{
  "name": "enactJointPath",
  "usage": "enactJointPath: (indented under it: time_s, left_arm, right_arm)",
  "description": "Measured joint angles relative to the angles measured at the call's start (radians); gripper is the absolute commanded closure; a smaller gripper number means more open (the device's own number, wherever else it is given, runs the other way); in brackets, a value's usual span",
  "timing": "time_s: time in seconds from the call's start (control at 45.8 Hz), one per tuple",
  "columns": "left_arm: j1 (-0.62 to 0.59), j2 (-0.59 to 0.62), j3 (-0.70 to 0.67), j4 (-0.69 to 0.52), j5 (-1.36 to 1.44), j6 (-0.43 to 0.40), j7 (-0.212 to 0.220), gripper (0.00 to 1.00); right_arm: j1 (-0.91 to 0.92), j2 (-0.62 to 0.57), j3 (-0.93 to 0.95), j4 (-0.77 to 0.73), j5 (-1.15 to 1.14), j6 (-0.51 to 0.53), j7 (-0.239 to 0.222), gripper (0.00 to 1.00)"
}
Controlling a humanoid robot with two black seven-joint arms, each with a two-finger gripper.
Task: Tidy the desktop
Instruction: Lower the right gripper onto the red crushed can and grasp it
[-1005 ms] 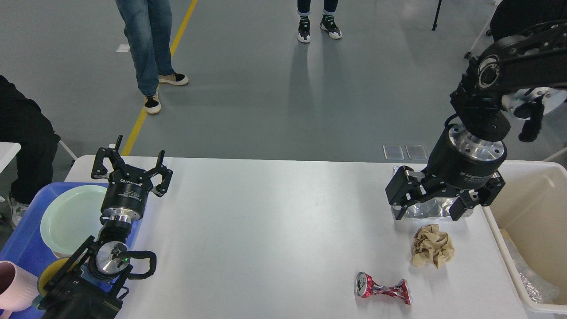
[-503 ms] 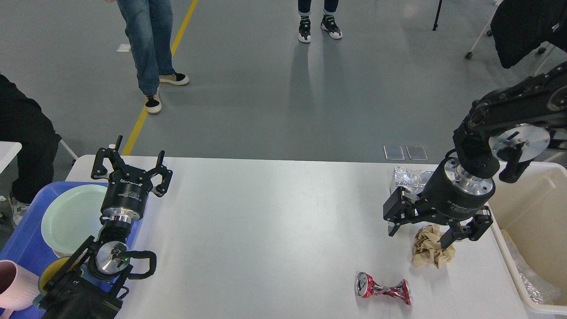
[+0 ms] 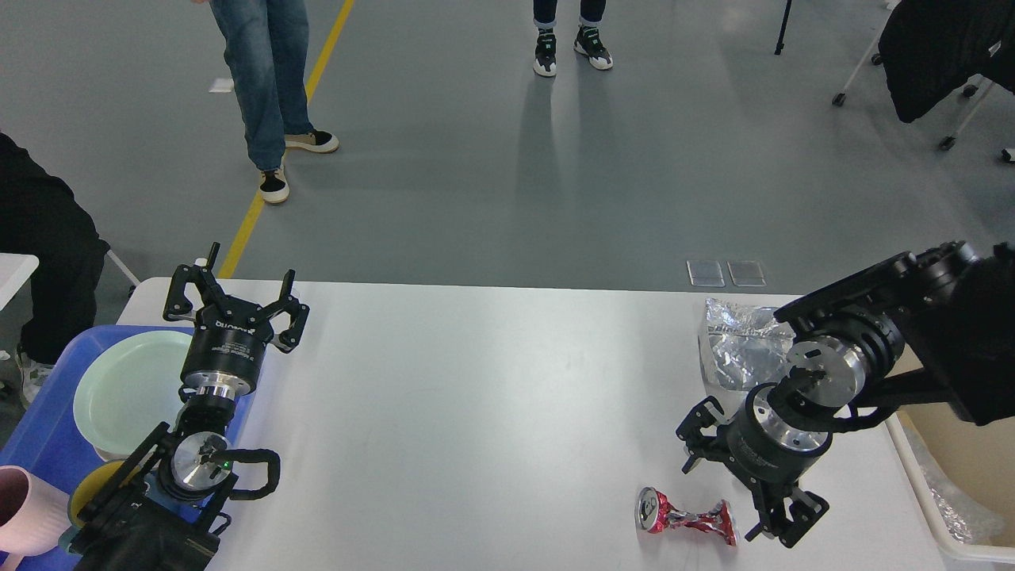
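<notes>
On the white desk (image 3: 492, 412), the robot's right gripper (image 3: 733, 496) hangs low near the front right corner, its jaws spread wide and holding nothing that can be seen. A crushed red can (image 3: 686, 519) lies on its side just beside the jaws, at their left tip; whether it touches them cannot be told. A crumpled silver foil bag (image 3: 737, 345) rests on the desk beyond the right jaws, toward the far edge, partly covered by the arm's wrist. To the right of the jaws, past the desk's edge, stands a cream bin (image 3: 924, 492) with clear plastic wrap inside.

At the far left corner, the left gripper (image 3: 236, 305) points away from the camera, its jaws open and empty. Just left of them, a pale green plate (image 3: 131, 388) sits in a blue tray (image 3: 40, 444), with a pink cup (image 3: 24, 511) at the tray's near end. Beyond the desk, people's legs stand on the grey floor (image 3: 476, 174).
</notes>
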Motion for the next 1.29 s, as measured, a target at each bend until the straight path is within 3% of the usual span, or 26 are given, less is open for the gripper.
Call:
enactJointPath:
  time_s: [0.175, 0.481, 0.765, 0.984, 1.071, 1.224, 1.289]
  left_arm:
    - [0.000, 0.000, 0.000, 0.000, 0.000, 0.000, 0.000, 0.04]
    - [0.000, 0.000, 0.000, 0.000, 0.000, 0.000, 0.000, 0.04]
    - [0.000, 0.000, 0.000, 0.000, 0.000, 0.000, -0.001, 0.04]
    - [0.000, 0.000, 0.000, 0.000, 0.000, 0.000, -0.001, 0.04]
    - [0.000, 0.000, 0.000, 0.000, 0.000, 0.000, -0.001, 0.04]
    - [0.000, 0.000, 0.000, 0.000, 0.000, 0.000, -0.001, 0.04]
    - [0.000, 0.000, 0.000, 0.000, 0.000, 0.000, -0.001, 0.04]
  right_arm:
    - [-0.170, 0.011, 0.119, -0.082, 0.017, -0.041, 0.003, 0.01]
    - [-0.317, 0.051, 0.171, -0.213, 0.022, -0.173, 0.007, 0.02]
    - [-0.417, 0.057, 0.194, -0.341, 0.071, -0.191, 0.007, 0.04]
    - [-0.486, 0.060, 0.218, -0.419, 0.075, -0.191, 0.006, 0.26]
    - [-0.499, 0.061, 0.218, -0.433, 0.075, -0.191, 0.006, 0.48]
    - [-0.511, 0.061, 0.218, -0.439, 0.075, -0.191, 0.006, 0.74]
    - [-0.511, 0.061, 0.218, -0.441, 0.075, -0.191, 0.006, 1.00]
